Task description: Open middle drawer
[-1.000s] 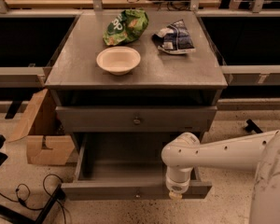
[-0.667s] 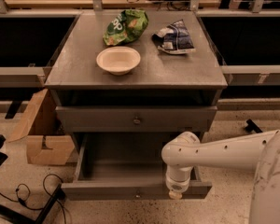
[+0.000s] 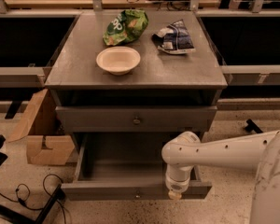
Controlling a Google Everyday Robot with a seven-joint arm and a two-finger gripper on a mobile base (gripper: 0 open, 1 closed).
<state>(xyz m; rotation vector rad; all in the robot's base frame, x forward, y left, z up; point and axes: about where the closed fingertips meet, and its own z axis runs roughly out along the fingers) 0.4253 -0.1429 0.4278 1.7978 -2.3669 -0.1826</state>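
Observation:
The grey cabinet (image 3: 84, 69) has a shut drawer front with a small round knob (image 3: 136, 121) under its top. Below it the middle drawer (image 3: 126, 164) stands pulled far out, showing a bare grey box interior; its flat front (image 3: 107, 190) faces me with a small knob (image 3: 137, 196) at the centre. My white arm (image 3: 224, 150) reaches in from the right. Its gripper (image 3: 176, 195) points down over the right part of the drawer's front edge, right of the knob. Anything lower on the cabinet is hidden by the open drawer.
On the cabinet top lie a white bowl (image 3: 118, 59), a green chip bag (image 3: 126, 26) and a dark blue bag (image 3: 173, 37). A cardboard box (image 3: 42, 134) stands on the floor at the left, with black cables (image 3: 32, 195) in front of it.

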